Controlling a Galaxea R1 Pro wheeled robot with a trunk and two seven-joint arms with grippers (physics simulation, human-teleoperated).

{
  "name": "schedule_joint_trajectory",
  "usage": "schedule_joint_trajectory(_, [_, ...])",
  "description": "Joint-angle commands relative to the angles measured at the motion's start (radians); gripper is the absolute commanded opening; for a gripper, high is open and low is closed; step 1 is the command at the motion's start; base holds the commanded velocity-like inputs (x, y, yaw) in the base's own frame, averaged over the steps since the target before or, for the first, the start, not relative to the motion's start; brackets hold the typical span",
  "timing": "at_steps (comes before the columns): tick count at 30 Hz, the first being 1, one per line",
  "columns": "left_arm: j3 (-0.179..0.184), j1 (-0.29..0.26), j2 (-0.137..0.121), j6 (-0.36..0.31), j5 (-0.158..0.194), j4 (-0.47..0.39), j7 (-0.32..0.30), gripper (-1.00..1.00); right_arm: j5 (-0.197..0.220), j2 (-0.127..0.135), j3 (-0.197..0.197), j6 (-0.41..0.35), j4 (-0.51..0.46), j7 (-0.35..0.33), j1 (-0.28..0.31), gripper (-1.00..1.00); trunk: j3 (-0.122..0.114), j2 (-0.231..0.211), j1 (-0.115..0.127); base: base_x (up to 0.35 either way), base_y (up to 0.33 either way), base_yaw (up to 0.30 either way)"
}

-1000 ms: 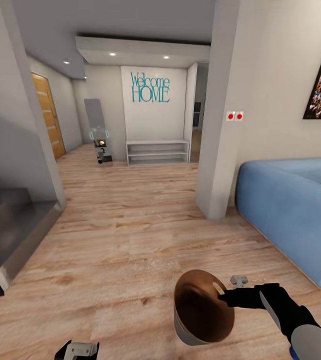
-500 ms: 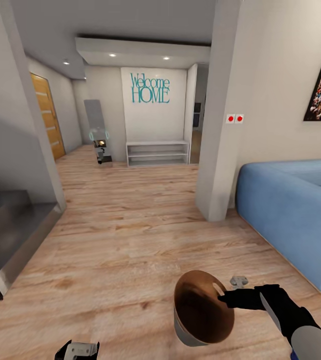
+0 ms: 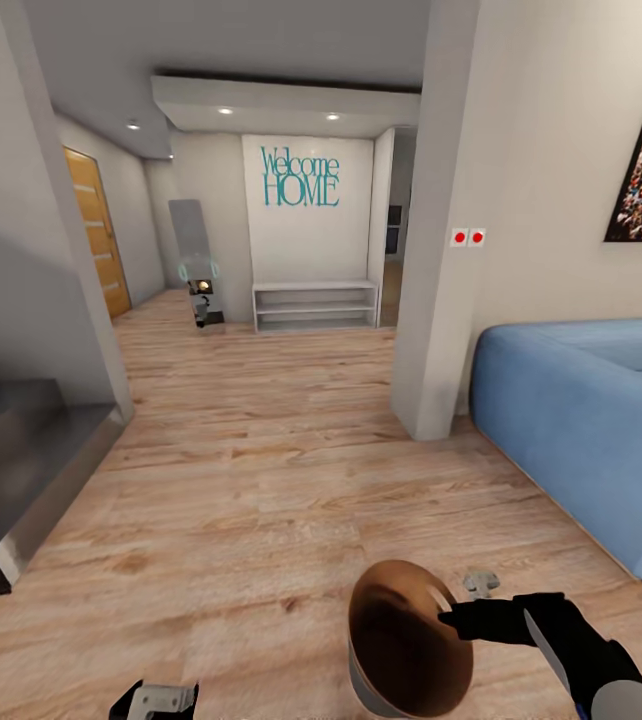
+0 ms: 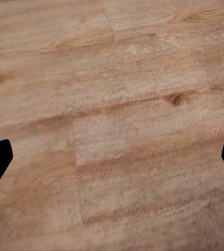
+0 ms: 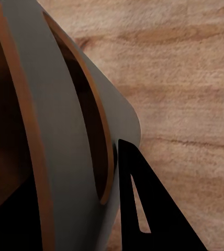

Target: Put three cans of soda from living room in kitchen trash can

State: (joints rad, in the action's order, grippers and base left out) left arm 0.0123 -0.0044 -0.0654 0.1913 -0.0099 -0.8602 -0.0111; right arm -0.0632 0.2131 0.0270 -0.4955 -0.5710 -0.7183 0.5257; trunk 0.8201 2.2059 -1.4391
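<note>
The tash can [image 3: 401,640], grey outside with a tan-brown rim and inside, hangs tilted low in front of me in the head view. My right gripper [image 3: 453,612] is shut on its rim, one black finger over the edge. In the right wrist view the bin's wall and rim [image 5: 65,136] sit close against a black finger [image 5: 148,209]. My left gripper [image 3: 156,700] is at the picture's lower edge. Its wrist view shows the gripper [image 4: 112,157] open over bare wood floor, holding nothing. The cans of soda are out of view.
A light blue sofa [image 3: 581,430] stands at the right of a white pillar [image 3: 441,250]. Dark stairs [image 3: 11,450] rise at the left. Pale plank floor [image 3: 261,450] runs ahead to a white low shelf [image 3: 316,303] under a "Welcome HOME" wall, with a wooden door [image 3: 96,235] at the far left.
The whole head view has shifted a little, so the camera has moved. The bin and my right gripper sit slightly lower and to the right; the grip is unchanged.
</note>
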Motion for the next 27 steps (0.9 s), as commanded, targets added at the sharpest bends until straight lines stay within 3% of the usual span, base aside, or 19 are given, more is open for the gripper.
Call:
schedule_joint_trajectory(1, [0.000,0.000,0.000,0.000,0.000,0.000,0.000,1.00,0.014,0.000,0.001,-0.005,-0.001,-0.002,0.000,-1.00,0.000,0.000,0.000,-0.051,0.000,0.000])
schedule_joint_trajectory(5, [-0.001,0.000,0.001,0.000,0.002,0.000,0.000,1.00,0.014,-0.001,0.001,-0.003,-0.001,-0.001,-0.001,-1.00,0.000,0.000,0.000,-0.019,0.000,0.000])
schedule_joint_trajectory(27, [0.001,-0.002,0.001,-0.005,-0.005,0.001,-0.002,1.00,0.014,-0.003,-0.001,-0.004,0.000,-0.001,-0.001,-1.00,-0.069,-0.154,0.084,-0.001,0.000,0.000])
